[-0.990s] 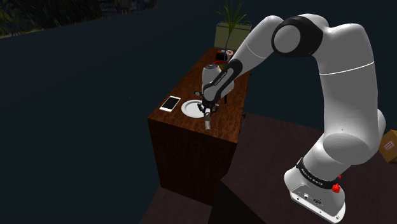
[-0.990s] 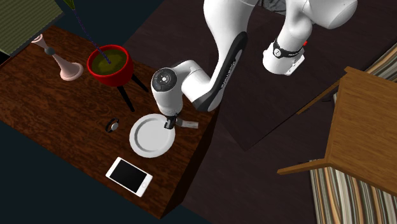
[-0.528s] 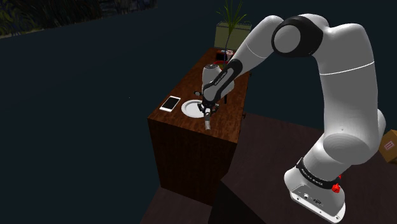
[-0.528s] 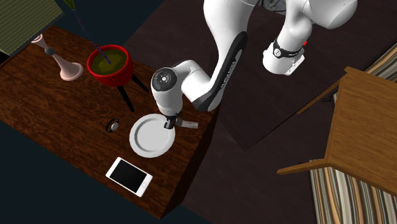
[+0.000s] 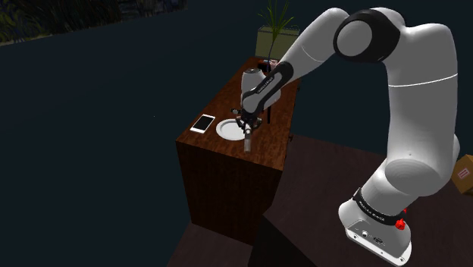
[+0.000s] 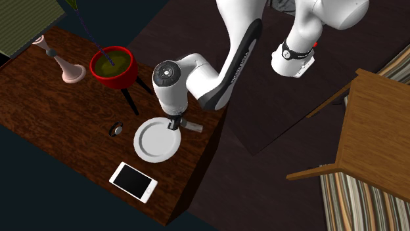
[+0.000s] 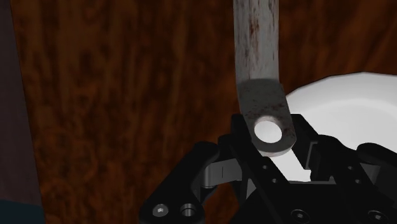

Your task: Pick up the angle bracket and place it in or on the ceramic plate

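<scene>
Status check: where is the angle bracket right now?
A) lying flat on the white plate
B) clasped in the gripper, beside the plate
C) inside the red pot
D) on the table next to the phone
B: in the wrist view the gripper clasps the angle bracket at its holed end, and the bracket's long arm reaches out over the wooden table beside the white plate.

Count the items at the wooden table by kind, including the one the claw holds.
white plate: 1
phone: 1
angle bracket, held in the claw: 1
red pot on black legs: 1
pink stand: 1
small dark round item, too small to identify: 1
Total: 6
</scene>
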You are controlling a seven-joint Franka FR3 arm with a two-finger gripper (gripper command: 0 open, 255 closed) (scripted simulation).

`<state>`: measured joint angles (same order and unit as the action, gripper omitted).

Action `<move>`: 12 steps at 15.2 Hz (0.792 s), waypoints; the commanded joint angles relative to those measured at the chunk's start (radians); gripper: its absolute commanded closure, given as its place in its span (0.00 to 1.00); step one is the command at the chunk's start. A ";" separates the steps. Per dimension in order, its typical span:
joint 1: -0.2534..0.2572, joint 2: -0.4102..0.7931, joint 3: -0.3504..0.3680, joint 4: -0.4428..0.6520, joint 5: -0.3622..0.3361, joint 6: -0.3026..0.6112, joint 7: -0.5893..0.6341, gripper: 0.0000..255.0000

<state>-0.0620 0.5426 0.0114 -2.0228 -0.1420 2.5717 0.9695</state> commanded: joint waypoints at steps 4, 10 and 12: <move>-0.003 -0.056 0.005 -0.010 0.006 -0.046 -0.007 1.00; -0.006 -0.116 0.010 -0.013 0.014 -0.104 -0.016 1.00; -0.013 -0.060 0.010 0.092 0.020 -0.152 -0.032 1.00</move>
<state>-0.0720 0.4608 0.0210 -1.9759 -0.1244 2.4436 0.9443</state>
